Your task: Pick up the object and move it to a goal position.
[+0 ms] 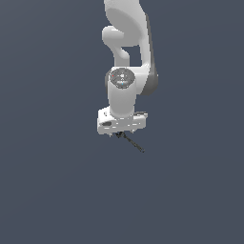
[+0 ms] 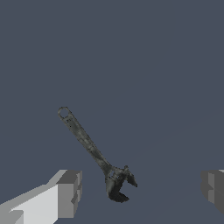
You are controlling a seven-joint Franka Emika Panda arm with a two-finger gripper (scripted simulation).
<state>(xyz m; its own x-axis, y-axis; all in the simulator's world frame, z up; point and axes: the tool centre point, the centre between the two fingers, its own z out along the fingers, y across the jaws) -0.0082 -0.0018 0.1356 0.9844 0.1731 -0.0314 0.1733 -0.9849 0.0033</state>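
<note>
One object [image 2: 94, 154] (wrench-shaped), lying diagonally, head nearest gripper [image 2: 140, 192]

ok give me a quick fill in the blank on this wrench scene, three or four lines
1. The dark tool lying between the gripper fingers is an adjustable ____.
2. The gripper's fingers stand ____, one on each side of the wrench without touching it.
3. The wrench's handle ends in a small ____ for hanging.
4. In the exterior view, the wrench pokes out ____ the white robot hand.

Missing words: wrench; open; hole; below
</note>
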